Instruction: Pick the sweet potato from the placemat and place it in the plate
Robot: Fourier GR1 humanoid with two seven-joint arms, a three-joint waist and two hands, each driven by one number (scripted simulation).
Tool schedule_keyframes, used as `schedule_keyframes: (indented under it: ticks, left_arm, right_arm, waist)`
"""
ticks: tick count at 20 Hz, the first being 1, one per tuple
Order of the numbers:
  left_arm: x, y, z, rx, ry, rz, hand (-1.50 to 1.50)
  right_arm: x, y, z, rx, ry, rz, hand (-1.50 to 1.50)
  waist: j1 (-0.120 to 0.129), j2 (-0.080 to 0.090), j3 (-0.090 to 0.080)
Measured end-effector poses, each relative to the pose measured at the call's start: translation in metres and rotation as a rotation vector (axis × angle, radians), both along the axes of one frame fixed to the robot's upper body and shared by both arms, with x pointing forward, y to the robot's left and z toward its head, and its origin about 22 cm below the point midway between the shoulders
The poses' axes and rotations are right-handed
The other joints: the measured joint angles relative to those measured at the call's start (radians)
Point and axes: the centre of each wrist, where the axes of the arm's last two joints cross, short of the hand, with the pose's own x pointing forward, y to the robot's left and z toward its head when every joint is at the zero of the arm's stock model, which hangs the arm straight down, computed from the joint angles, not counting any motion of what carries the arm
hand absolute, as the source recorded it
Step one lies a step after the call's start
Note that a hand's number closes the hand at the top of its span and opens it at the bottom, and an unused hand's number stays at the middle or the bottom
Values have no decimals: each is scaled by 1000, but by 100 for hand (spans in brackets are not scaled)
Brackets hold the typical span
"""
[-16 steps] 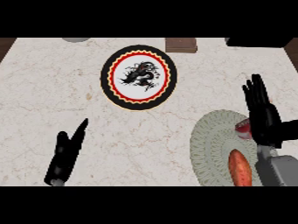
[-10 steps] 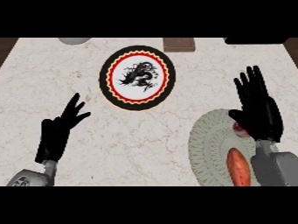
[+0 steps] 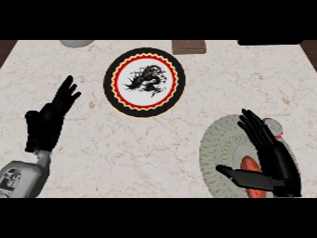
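Head view, marble counter (image 3: 154, 153).

Right hand (image 3: 270, 155): over the round pale green placemat (image 3: 219, 148) at the counter's lower right. Fingers straight, pointing up-left; thumb spread out to the left. Wide open, holding nothing.

Sweet potato (image 3: 251, 165): orange-red, lying on the placemat, mostly hidden under the right hand's palm and thumb. Only a strip shows between thumb and fingers, plus its lower end at the picture's bottom edge. Cannot tell whether the hand touches it.

A small red and white object (image 3: 276, 126) sits on the placemat's upper right, just beside the right fingertips; too hidden to identify.

Left hand (image 3: 49, 118): at the counter's left, open, fingers straight and pointing up-right, holding nothing. Grey forearm (image 3: 16, 176) enters from the lower left.

Plate (image 3: 145, 82): black rim, red and yellow scalloped ring, white centre with a dark figure. Stands at upper centre, well apart from both hands and from the placemat. Nothing lies on it.
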Motion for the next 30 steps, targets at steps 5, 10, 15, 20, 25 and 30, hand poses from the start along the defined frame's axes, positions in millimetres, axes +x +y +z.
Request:
schedule_keyframes:
  ticks: [5,10,15,20,25,30]
  left_arm:
    - [7,3,4,1,-12,0,0]
    - [8,13,10,3,-11,-1,0]
    - [8,5,5,4,-18,-6,0]
    - [12,-4,5,10,-21,-13,0]
    - [11,-6,-2,10,-20,-22,0]
    - [15,2,3,3,-24,-21,0]
  right_arm:
    - [-44,-14,4,-138,-39,-55,-150]
    - [-58,-60,44,-244,-85,-115,-150]
    - [-66,-96,74,-430,57,-25,-150]
    - [-61,-115,102,-541,215,89,-150]
    - [-51,-120,112,-596,323,161,-150]
    - [-37,-123,99,-595,376,198,-150]
  waist:
    - [2,2,2]
    - [5,2,2]
    - [6,5,1]
    - [12,6,1]
    - [19,7,2]
    - [22,7,3]
